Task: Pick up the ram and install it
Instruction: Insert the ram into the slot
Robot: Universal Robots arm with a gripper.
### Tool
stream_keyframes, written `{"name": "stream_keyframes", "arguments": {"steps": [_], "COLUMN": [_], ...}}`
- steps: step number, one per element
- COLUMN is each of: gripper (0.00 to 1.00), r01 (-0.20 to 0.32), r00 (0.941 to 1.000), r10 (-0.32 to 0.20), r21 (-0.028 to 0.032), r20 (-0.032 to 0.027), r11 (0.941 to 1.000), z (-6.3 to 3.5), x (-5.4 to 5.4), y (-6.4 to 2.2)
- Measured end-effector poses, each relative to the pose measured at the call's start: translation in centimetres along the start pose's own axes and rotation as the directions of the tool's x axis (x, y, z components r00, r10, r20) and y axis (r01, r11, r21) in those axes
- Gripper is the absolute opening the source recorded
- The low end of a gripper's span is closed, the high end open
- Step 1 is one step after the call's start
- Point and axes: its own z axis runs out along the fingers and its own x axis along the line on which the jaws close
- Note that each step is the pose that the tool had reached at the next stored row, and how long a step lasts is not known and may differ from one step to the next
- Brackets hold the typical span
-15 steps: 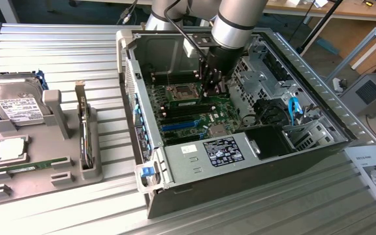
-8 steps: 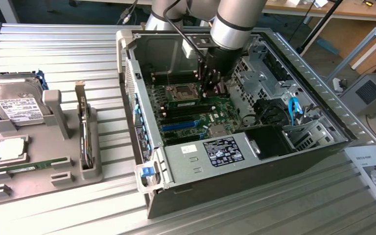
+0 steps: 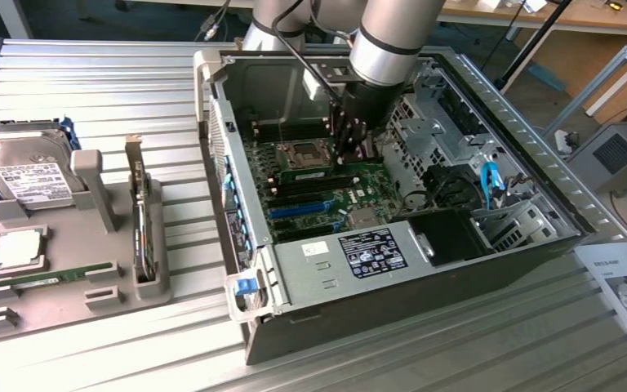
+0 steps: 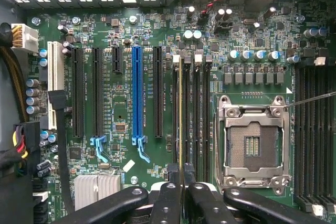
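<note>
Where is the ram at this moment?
In the wrist view the ram stands edge-on in the end effector, at the black slots beside the processor socket, inside the computer case.

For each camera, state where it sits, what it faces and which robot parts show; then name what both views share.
Exterior view: raised, off the arm, looking down into the open computer case; the arm reaches inside.
Wrist view: on the wrist, facing the motherboard; the gripper grips the ram edge-on.
Shared: the CPU socket and blue slot.
</note>
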Motion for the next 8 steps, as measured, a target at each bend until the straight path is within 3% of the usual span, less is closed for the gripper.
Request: {"name": "stream_keyframes", "arguments": {"steps": [8], "gripper": [0.12], "r01": [0.000], "r00": [1.0000], "r10": [0.000], "r21": [0.0000], "r20": [0.0002], "r11": [1.0000], "z": [0.40], "x": [-0.01], "y": [-0.12]}}
